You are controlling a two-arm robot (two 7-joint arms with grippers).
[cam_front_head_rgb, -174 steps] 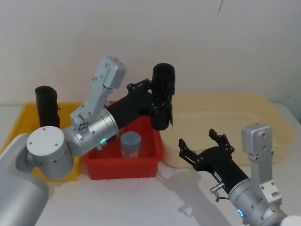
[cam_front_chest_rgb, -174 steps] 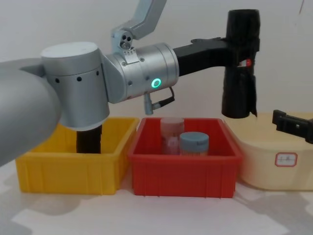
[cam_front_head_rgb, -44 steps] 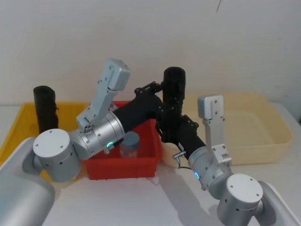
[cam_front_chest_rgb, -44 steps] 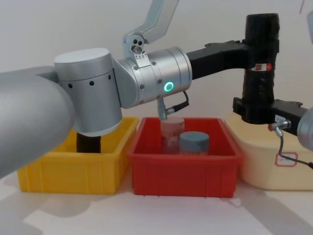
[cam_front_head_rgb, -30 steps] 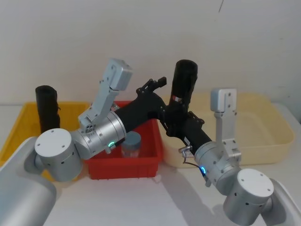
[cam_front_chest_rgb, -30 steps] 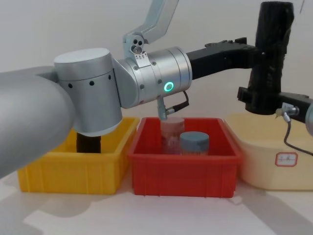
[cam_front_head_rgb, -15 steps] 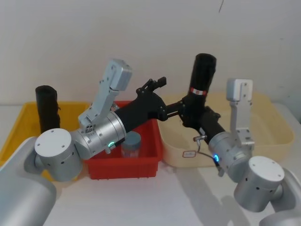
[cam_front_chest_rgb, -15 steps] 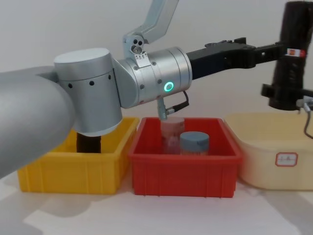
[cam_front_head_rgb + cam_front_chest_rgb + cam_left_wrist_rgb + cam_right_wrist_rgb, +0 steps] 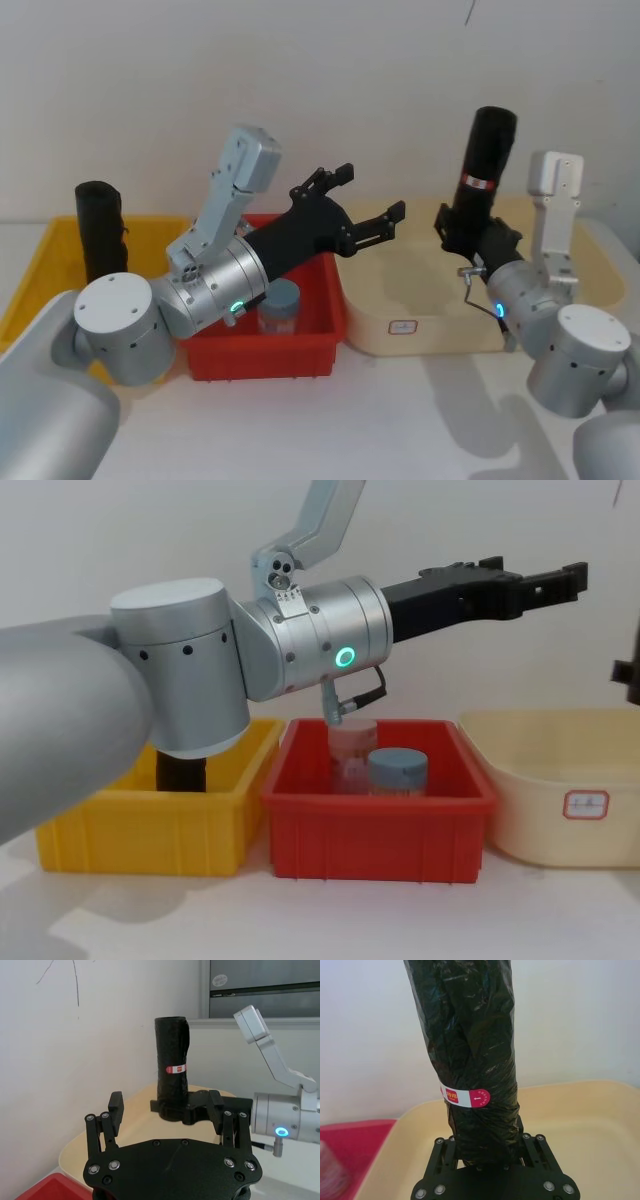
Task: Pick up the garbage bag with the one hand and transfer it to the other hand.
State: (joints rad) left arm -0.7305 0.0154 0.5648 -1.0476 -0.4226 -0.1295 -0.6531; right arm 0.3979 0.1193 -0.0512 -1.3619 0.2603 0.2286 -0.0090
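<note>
The table (image 9: 350, 920) holds a yellow bin (image 9: 140, 830) at left, a red bin (image 9: 375, 835) in the middle, and a cream tub (image 9: 535, 815) at right.

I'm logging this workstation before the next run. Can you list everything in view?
garbage bag: one, black with a red-and-white band, upright above the beige tub
second bag roll: one, black, standing in the yellow bin
yellow bin: one, yellow, on the robot's left
red bin: one, red, in the middle
beige tub: one, beige, on the robot's right
blue-lidded jar: one, clear, in the red bin
second jar: one, clear pinkish, behind the blue-lidded jar
left hand: one, black, open and empty, raised near the red bin's right edge
right hand: one, black, shut on the garbage bag's lower end
</note>
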